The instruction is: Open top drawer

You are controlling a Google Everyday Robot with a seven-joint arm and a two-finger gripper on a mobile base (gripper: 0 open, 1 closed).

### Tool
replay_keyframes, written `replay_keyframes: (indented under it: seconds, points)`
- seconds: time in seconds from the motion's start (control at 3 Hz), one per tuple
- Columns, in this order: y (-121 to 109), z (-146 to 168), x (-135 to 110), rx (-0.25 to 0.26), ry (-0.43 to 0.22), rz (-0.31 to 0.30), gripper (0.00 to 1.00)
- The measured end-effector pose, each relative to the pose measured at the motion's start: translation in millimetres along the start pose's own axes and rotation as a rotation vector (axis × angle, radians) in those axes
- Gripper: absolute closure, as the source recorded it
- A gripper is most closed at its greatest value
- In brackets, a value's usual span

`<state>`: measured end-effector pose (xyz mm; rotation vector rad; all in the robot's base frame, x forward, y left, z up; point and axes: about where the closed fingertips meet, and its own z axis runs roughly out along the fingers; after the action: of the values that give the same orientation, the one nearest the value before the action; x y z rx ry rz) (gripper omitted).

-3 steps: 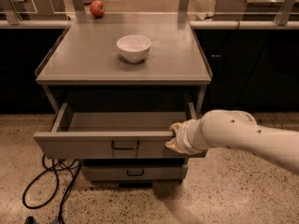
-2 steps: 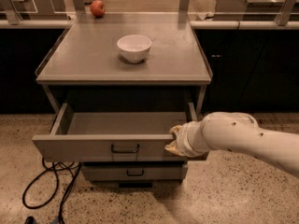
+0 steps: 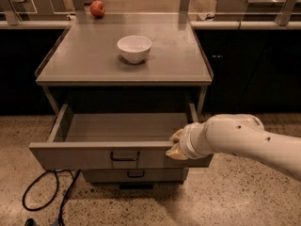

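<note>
The claw (image 3: pixel 175 146) meets the right end of the open top drawer (image 3: pixel 94 157) (its grip cannot be told).

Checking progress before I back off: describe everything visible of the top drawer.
The top drawer is grey metal, pulled well out below the cabinet top, level, its tray interior showing no contents. A small dark loop handle sits centred on its front. The gripper is against the right end of the front's top edge. A shorter drawer sits beneath, set further back.
</note>
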<state>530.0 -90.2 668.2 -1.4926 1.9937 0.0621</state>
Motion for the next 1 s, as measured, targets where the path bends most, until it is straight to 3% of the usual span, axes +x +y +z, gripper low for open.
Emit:
replay_keyframes:
  seconds: [0.33,0.67,1.0]
  points:
    - [0,-1,0,0.000,0.000,0.000,1.00]
    - [27,-8,6,0.018,0.005,0.014,1.00]
    - [29,-13,5,0.020,0.006,0.015,1.00]
